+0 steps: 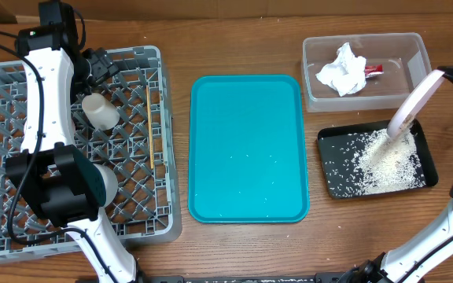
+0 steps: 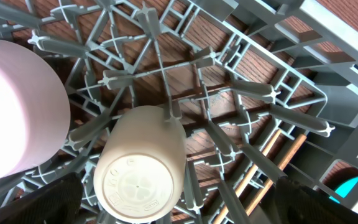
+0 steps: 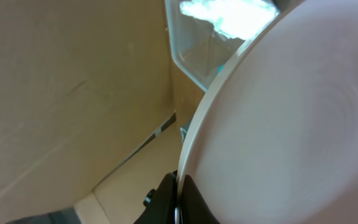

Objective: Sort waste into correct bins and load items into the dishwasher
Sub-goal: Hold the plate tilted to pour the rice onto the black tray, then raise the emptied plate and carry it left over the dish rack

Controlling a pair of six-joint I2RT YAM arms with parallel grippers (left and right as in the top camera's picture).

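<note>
**Desk:** What sits nearest the arms?

**Photographer:** In the near half of the grey dish rack (image 1: 157, 196) is a pinkish-white bowl (image 2: 11, 106). It is half hidden under the left arm (image 1: 42, 102). Across the table (image 1: 242, 251), the black tray (image 1: 329, 173) carries a heap of rice crumbs (image 1: 388, 161).

**Desk:** And above that tray?

**Photographer:** The right pincer (image 3: 178, 198), clenched on the rim of the large white plate (image 1: 412, 104), holds it tilted over the crumbs. The teal tray (image 1: 246, 149) in the middle shows only stray grains.

**Desk:** Farther back?

**Photographer:** The white cup (image 1: 101, 111) stands tilted and upside down in the rack, with the chopsticks (image 1: 148, 102) near it. The left pincer (image 1: 99, 69) hovers just beyond the cup, released and grasping nothing. The clear tub (image 1: 419, 47) holds the napkin (image 1: 341, 69) and the red wrapper (image 1: 373, 71).

**Desk:** What is left?

**Photographer:** The waste looks sorted. By my reading, the plate is the last piece to go into the rack.
</note>
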